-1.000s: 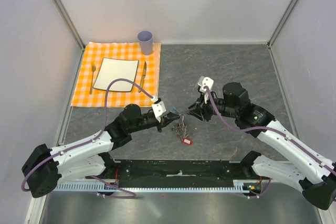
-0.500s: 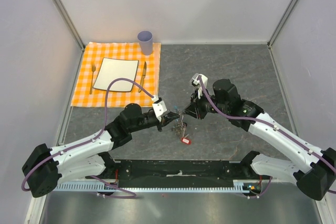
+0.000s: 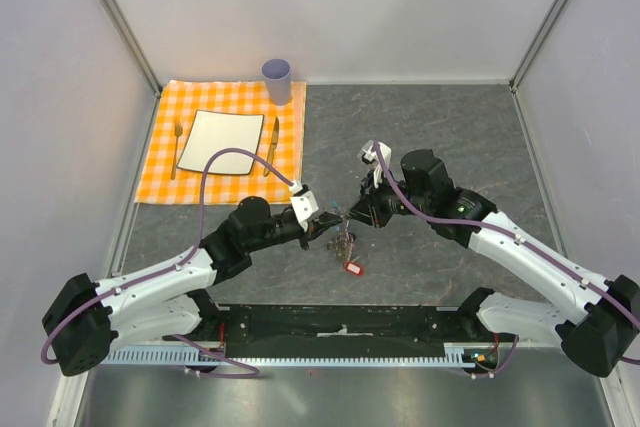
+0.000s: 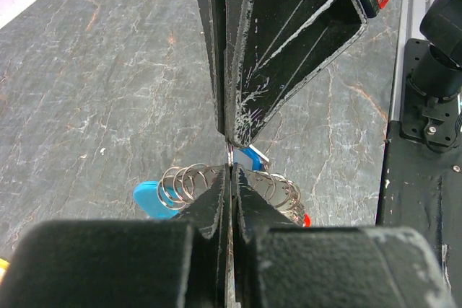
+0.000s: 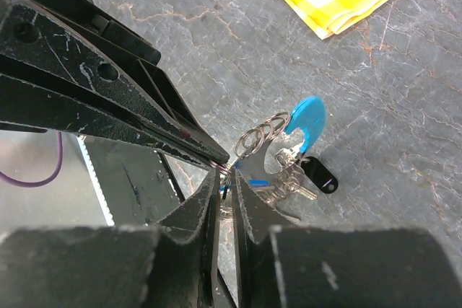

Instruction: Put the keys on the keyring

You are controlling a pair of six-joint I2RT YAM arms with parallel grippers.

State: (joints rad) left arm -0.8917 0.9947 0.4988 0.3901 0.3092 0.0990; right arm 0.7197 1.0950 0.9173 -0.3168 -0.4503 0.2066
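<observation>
so the left claw (image 4: 231, 178) is clamped tight on the keyring (image 5: 307, 117) chain; the right claw (image 5: 225, 178) is nearly closed, grip unclear. Top cam catches the red-tagged key (image 3: 352, 268), right wrist cam misses it

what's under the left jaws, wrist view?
Loops of the keyring, its cyan clasp, a blue tag and a red tag's edge. The jaws cover the pinched part and most keys.

Shiny metal keyring (image 5: 261, 135), glossy cyan plastic clasp; table (image 5: 404, 91) seemingly matt
</observation>
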